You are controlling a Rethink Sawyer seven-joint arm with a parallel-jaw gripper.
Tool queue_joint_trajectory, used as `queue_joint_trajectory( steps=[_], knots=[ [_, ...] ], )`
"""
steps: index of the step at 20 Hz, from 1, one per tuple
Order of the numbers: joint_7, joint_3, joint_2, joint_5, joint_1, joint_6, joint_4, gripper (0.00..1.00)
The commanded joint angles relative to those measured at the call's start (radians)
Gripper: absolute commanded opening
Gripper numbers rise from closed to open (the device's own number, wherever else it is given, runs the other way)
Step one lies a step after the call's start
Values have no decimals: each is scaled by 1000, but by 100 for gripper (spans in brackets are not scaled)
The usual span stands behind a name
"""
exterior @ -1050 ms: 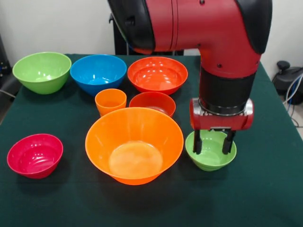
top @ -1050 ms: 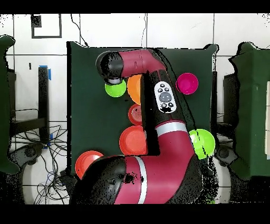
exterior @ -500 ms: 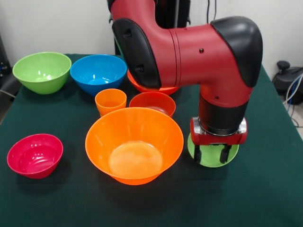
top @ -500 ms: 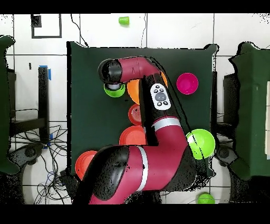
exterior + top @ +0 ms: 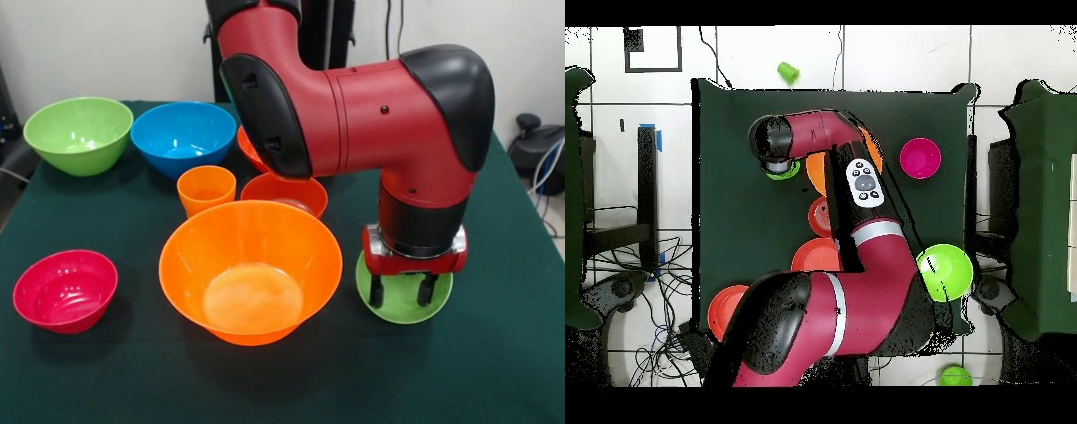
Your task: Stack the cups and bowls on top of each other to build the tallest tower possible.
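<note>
Reaching down into the small green bowl (image 5: 403, 296), my gripper (image 5: 403, 290) has both fingers (image 5: 377, 291) set apart inside it, spread and clamped on nothing that I can see. That bowl sits on the dark green tablecloth (image 5: 494, 353) just beside the largest orange bowl (image 5: 251, 269), which stands upright and holds nothing, so no tower is built yet. From the front the small bowl's rim shows as a flat green disc under my wrist; from overhead only a sliver of it (image 5: 779, 172) peeps out beneath my arm's black end (image 5: 770, 138).

Behind the big orange bowl stand the orange cup (image 5: 206, 189) and the small red-orange bowl (image 5: 284, 193), side by side and near each other, both upright on the cloth. Farther back, a blue bowl (image 5: 183, 136) sits next to a large green bowl (image 5: 78, 132), their rims almost touching. Another red-orange bowl (image 5: 249, 146) is mostly hidden behind my arm (image 5: 353, 110); only a bit of its rim shows from the front. A pink bowl (image 5: 64, 289) stands alone, well apart from the others, at the cloth's near corner in the front view.

Overhead, a small green cup (image 5: 787, 72) lies tilted on the pale tiled floor (image 5: 895, 55), off the table altogether.
</note>
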Motion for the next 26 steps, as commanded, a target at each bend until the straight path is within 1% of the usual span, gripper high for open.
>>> queue_joint_trajectory(
  steps=[1,3,11,16,22,26],
  knots=[
    [-288,62,-9,-60,-9,-8,-15,100],
    [-285,63,-13,-63,-12,-14,-3,100],
    [-291,70,-15,-69,-14,0,-13,100],
    [-323,78,-59,-62,-15,42,-6,100],
    [-359,92,-76,-46,-17,130,-33,100],
    [-359,90,-98,-33,1,246,-78,100]
  ],
)
